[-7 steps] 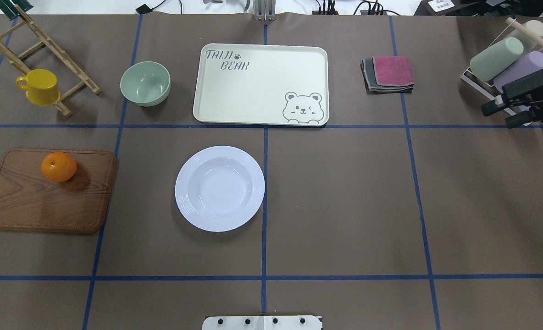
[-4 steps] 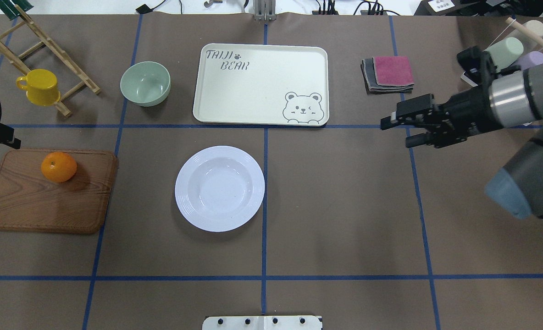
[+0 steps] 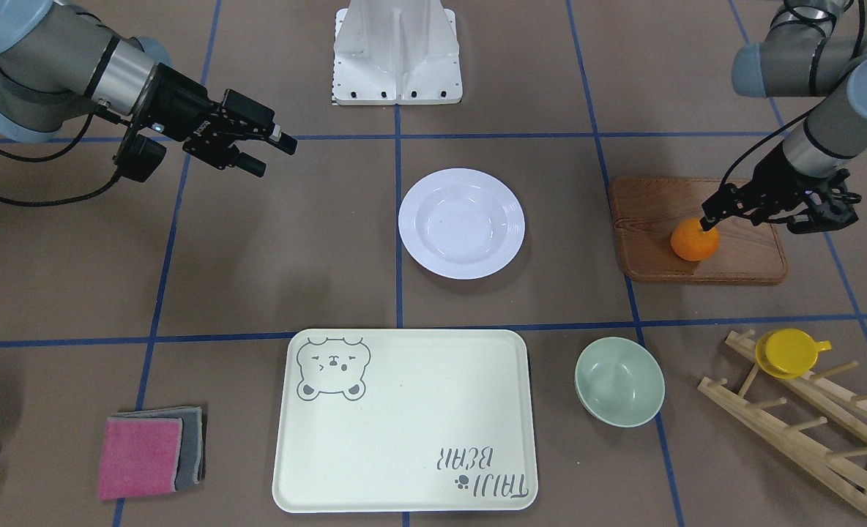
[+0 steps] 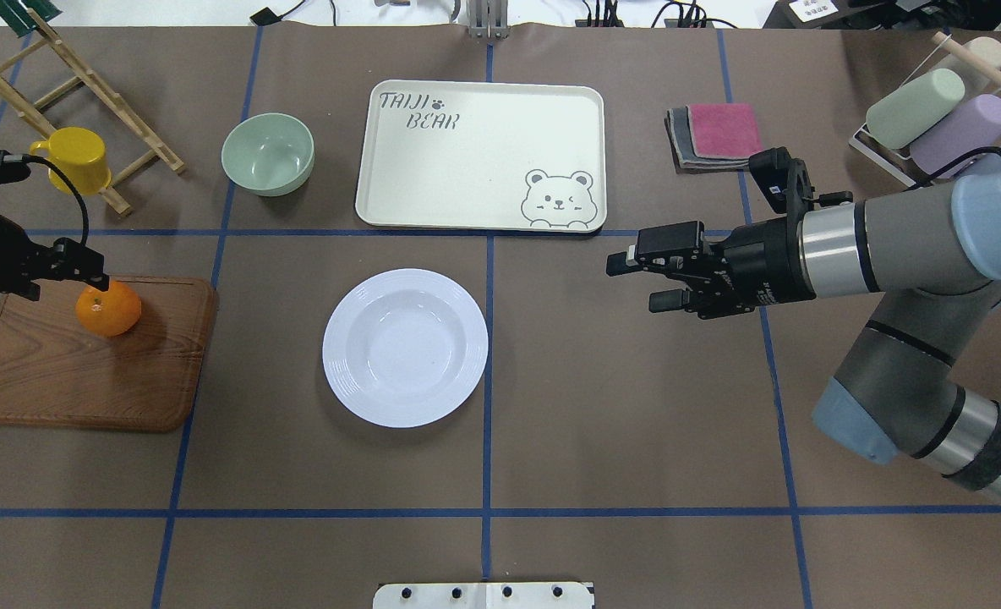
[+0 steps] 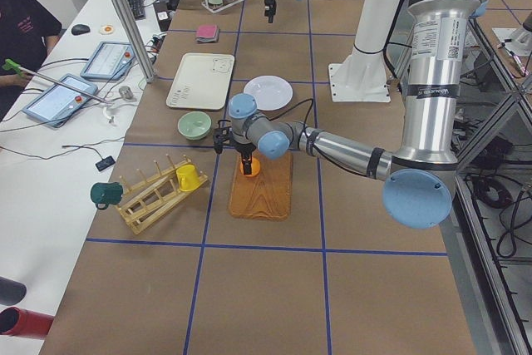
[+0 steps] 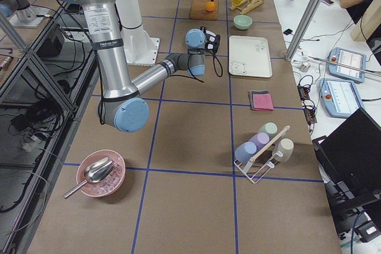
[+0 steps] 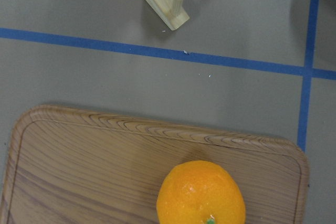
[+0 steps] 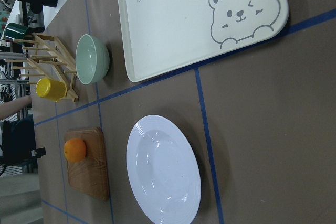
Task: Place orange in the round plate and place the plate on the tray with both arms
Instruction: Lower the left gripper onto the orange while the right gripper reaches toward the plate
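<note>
The orange (image 4: 108, 308) rests on the far part of a brown wooden board (image 4: 86, 372); the left wrist view shows the orange (image 7: 201, 192) at its bottom edge. My left gripper (image 4: 95, 277) hangs open just above the fruit's far side, apart from it, with nothing held; the front view shows this gripper (image 3: 710, 214) by the orange (image 3: 694, 240). The round plate (image 4: 405, 347) lies empty near the table's middle. Behind it lies the empty tray (image 4: 479, 156). My right gripper (image 4: 644, 279) hovers open and empty to the right of the plate, pointing towards it.
A pale-green bowl (image 4: 267, 155) stands left of the tray. A yellow cup (image 4: 73, 161) hangs on a wooden rack (image 4: 95, 89) at the back left. Folded cloths (image 4: 716, 135) and a rack of tumblers (image 4: 932, 118) are at the back right.
Both arms have come further into the overhead view. The right gripper has swung left towards the table's middle, and the left gripper has moved right to the orange.
</note>
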Available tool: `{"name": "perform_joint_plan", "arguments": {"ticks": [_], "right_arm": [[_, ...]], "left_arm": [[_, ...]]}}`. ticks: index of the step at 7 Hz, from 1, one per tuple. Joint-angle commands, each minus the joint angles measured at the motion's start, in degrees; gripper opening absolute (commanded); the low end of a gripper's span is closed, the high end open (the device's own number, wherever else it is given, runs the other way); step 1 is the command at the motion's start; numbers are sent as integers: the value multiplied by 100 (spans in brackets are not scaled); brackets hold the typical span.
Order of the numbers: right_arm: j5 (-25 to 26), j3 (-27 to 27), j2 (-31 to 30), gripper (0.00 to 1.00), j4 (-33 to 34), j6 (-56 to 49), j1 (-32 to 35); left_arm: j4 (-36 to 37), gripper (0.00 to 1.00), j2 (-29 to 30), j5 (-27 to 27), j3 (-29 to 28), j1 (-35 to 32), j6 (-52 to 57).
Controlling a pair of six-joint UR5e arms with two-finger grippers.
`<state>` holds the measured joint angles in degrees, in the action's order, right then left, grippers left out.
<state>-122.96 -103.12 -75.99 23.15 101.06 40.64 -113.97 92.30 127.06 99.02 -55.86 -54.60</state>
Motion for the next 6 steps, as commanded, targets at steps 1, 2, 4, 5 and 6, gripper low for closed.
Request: {"name": "perform_joint_plan", "arguments": {"ticks": [1,2,4,5,6], "right_arm": [[228,-32,5,100,-3,1,-179],[228,-24,5,100,-3,1,-179],[228,-6,5,100,-12,1,-170],[228,-6,5,100,-12,1,-179],[228,3,5,100,-12,-7,-179]], "left_arm": [[-492,99,244,-50,-444,189,-445],[-503,99,245,-50,-471,233,-438],[-521,99,254,-50,-612,338,-446],[-512,99,254,-50,-612,426,-464],[-512,97,289,-50,-604,505,-612]]}}
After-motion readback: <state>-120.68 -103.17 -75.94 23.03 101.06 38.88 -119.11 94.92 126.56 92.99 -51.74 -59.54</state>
